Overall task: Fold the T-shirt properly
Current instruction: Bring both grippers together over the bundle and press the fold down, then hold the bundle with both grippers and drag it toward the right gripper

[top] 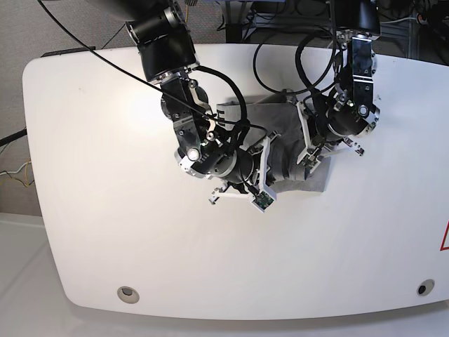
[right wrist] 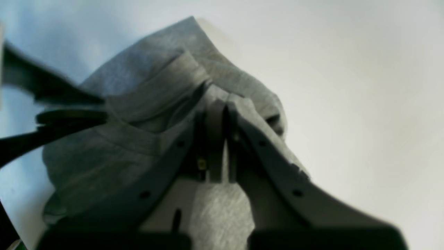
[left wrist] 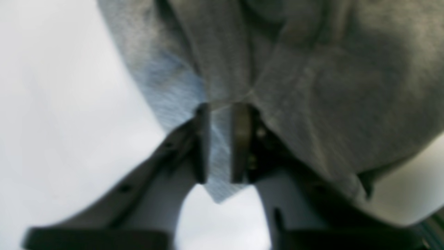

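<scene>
While arms hide it from base view, wrist views show left hand [left wrist: 222, 142] closing on T-shirt cloth and right hand [right wrist: 219, 139] pinching it.

A white worktop [top: 105, 232] with rounded corners carries everything. Directly on it lies the T-shirt [top: 284, 147], a heather-grey bundle, bunched and creased rather than flat, sitting toward the far side of the worktop's middle. Nearer than the T-shirt and well apart from it, a small round fitting [top: 127, 292] is set into the worktop close to its near edge, off to the left. A second round fitting [top: 421, 288] sits near the same edge, far to the T-shirt's right. A red mark [top: 444, 239] shows at the right edge.
</scene>
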Motion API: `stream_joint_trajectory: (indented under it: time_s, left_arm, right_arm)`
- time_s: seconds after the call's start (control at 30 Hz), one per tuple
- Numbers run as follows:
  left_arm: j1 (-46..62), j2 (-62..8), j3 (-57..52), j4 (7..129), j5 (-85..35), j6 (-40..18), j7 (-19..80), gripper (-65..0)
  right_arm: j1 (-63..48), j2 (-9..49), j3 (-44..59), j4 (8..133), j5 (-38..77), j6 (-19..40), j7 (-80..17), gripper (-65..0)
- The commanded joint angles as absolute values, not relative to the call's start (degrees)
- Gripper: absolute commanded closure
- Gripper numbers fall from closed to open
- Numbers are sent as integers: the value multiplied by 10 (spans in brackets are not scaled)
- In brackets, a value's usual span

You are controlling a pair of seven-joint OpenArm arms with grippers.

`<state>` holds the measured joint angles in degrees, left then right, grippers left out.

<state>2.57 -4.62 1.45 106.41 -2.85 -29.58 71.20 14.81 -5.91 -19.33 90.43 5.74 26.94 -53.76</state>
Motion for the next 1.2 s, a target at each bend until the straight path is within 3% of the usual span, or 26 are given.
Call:
stream_joint_trajectory:
  time_s: [0.0, 1.17]
  left_arm:
    - [17, -48, 14, 1076, -30, -297, 708, -8]
    - [83, -8, 12, 1070, -29, -297, 666, -8]
  right_arm:
    - [166, -71, -195, 902, 65, 269, -513, -5]
    - [189, -71, -203, 688, 60, 269, -360, -4]
